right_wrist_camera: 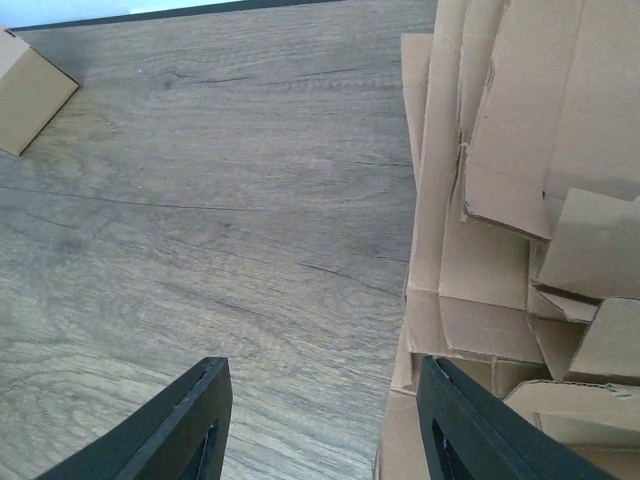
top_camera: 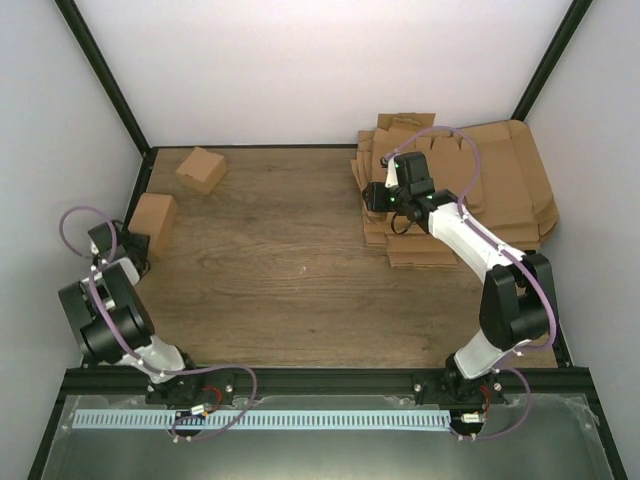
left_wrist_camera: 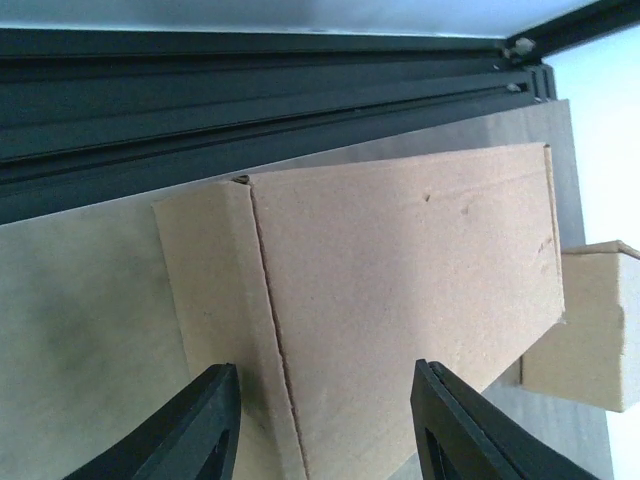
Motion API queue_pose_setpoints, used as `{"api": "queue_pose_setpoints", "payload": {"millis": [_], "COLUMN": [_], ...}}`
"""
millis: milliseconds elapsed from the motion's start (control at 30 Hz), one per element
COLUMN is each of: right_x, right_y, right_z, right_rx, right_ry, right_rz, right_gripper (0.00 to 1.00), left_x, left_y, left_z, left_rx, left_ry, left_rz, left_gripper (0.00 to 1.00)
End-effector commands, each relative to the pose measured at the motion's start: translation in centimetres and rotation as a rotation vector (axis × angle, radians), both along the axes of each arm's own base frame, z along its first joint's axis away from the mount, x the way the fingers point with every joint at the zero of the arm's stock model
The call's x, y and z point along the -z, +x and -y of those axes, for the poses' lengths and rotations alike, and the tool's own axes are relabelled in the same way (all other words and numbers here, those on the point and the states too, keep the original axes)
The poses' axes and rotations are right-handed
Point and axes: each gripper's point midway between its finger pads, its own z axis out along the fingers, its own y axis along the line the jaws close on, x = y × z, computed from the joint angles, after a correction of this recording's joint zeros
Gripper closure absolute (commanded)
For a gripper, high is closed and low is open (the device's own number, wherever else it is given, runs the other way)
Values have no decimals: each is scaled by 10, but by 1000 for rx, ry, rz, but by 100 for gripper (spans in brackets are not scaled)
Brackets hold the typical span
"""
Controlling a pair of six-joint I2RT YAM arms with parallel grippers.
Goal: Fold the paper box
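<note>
Hovering open-fingered: left gripper (left_wrist_camera: pixel 322 368) by paper box (left_wrist_camera: pixel 400 290), right gripper (right_wrist_camera: pixel 322 362) beside cardboard blanks (right_wrist_camera: pixel 505 150)

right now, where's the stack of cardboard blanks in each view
top external: blank stack, back right corner.
left wrist: not in it.
right wrist: blank stack along the right side.
shared landmark: wooden tabletop, in all three.
</note>
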Motion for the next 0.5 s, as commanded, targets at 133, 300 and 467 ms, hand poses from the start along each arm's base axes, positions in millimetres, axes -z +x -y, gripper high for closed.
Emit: {"api": "queue_pose_setpoints", "payload": {"millis": [133,300,467], "right_x": [-27,-38,-60], "right_y": [-13,-31,-61], "right_z": [-6,2,17], "right_rx": [-20,-7,3], "right_ry": [55,89,135], "right_rz": [40,112,284], "right_gripper": [46,46,20], "left_x": [-3,-30,-67], "left_y": [56,51,30], "left_z": [6,35,83], "left_rx": [149,220,323], "left_ry": [-12,68,203], "left_rz": [100,102,165], "left_gripper": [50,40,21]}}
